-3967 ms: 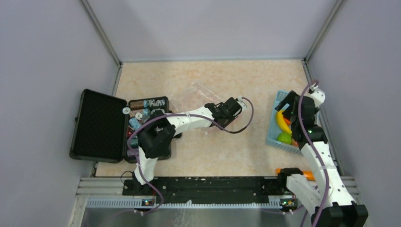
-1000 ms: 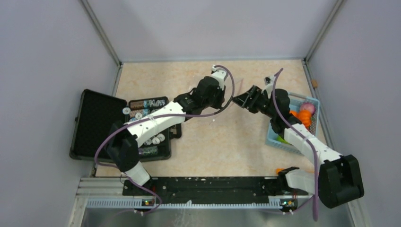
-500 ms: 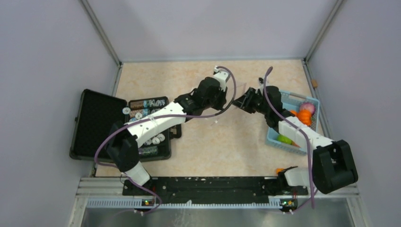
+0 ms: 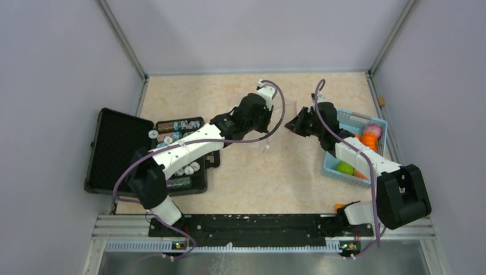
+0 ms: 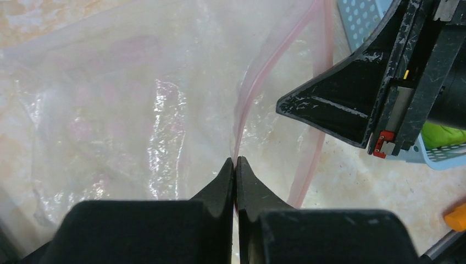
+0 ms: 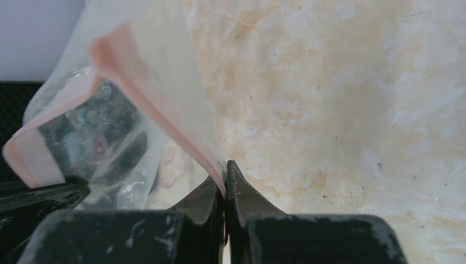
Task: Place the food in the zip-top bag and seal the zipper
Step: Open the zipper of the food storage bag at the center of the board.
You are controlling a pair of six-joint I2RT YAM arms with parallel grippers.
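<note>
Two grippers, one bag mouth. The left gripper (image 5: 235, 163) is clenched on one lip of the zip-top bag (image 5: 126, 104), right at the zipper (image 5: 248, 91). The right gripper (image 6: 225, 168) is clenched on the opposite lip, with the pink band pinched between its tips.

Likely reason: each arm takes one side so the mouth can be pulled apart for loading, since thin film like this would flop closed otherwise. Snag: with both arms busy, neither is free to fetch fruit, so one probably has to let go.

The bag sits mid-table toward the far side, between the two wrists, and the mouth looks raised off the table (image 4: 258, 172). From the top view it is barely readable, just a faint sheen.

None of the food (image 4: 367, 140) is in the bag yet. The green apple (image 4: 344, 168), pink peach (image 4: 373, 129) and orange pieces are in the light-blue basket (image 4: 329, 167) at right, just beside the right arm. One orange item (image 4: 342, 206) lies near right by the arm base; can't tell what it is. The black case (image 4: 117, 152) at left is not involved.

Bag look: clear, crinkly, with glare patches, and the marbled tabletop shows through. The strip is pale pink-red and bows open in a loop in the right wrist view, so it is unsealed. The slider is not found in any view. The dark shape behind the film there is probably the black case, not contents.
</note>
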